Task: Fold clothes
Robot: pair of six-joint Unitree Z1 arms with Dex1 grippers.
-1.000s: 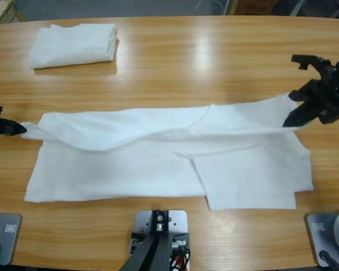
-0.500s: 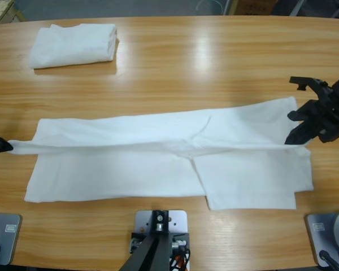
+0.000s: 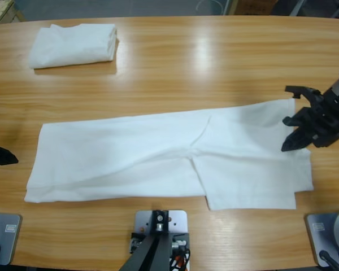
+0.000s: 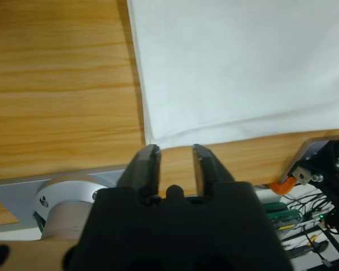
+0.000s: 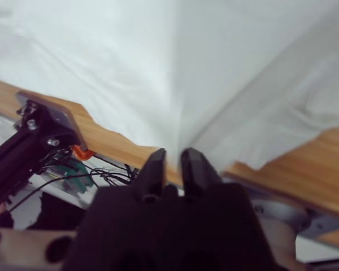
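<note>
White T-shirt (image 3: 158,155) flat on table (image 3: 214,62), left hand (image 4: 174,161) parted, empty; right hand (image 5: 173,160) nearly closed, grip unclear

Long glossy wooden table (image 3: 214,62) with pale light glare, grey floor (image 3: 101,7) beyond its far edge.

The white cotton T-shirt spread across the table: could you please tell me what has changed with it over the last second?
The white cotton T-shirt had its far edge held up at both ends and carried toward the near side; now it lies folded flat. The left gripper has let go and drawn back, jaws apart. The right gripper has lowered above the cloth; its grip is unclear. The folded white shirt stayed put.
</note>
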